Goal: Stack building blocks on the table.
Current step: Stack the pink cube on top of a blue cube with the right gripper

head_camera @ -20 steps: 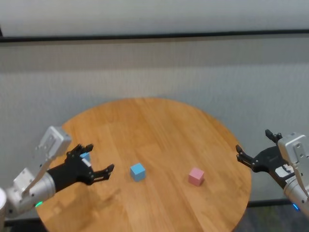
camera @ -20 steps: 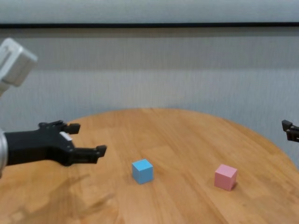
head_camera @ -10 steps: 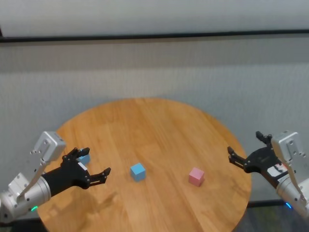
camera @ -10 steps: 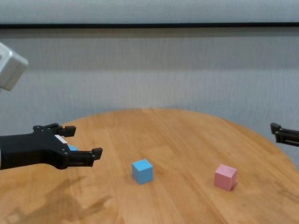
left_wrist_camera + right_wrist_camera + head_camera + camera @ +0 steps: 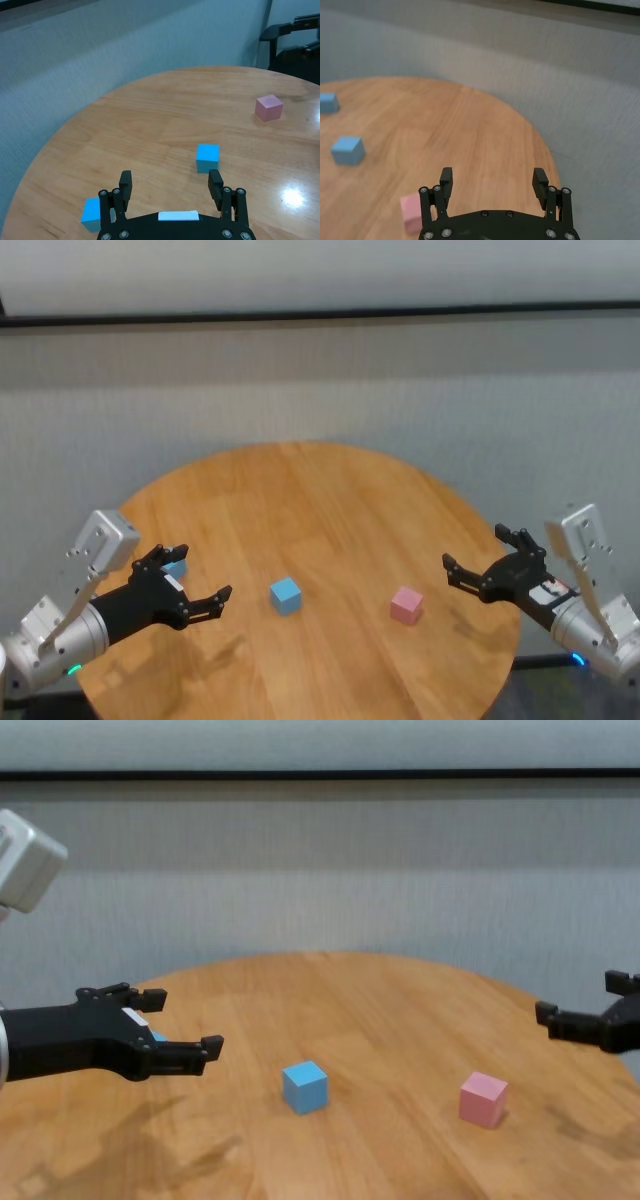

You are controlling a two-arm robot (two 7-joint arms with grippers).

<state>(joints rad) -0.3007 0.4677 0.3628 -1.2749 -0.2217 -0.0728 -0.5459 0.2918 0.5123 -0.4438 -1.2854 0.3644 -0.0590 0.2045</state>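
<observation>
Wood-plank table [image 5: 320, 500] in the head view carries 3 cubes, none stacked: a central blue block [image 5: 285, 594], a pink block [image 5: 406, 605], and a second blue block [image 5: 176, 566] half hidden behind the left gripper [image 5: 190, 585]. Over the last second the right gripper [image 5: 480, 562] has swung in from beyond the rim and now hangs just beside the pink cube, jaws wide and empty. The left one has barely shifted, also wide open and empty.

Left wrist view: the near blue block [image 5: 94, 215] sits just outside one finger, the central blue block [image 5: 207, 157] lies ahead, and the pink block [image 5: 269, 107] is well apart.

Right wrist view: the pink cube [image 5: 412, 212] lies close by one finger, not between the jaws.

Chest view: the right gripper [image 5: 590, 1010] has come into fuller view above the table edge, near the pink cube [image 5: 483, 1099]. My reading is that the first pick is being lined up.
</observation>
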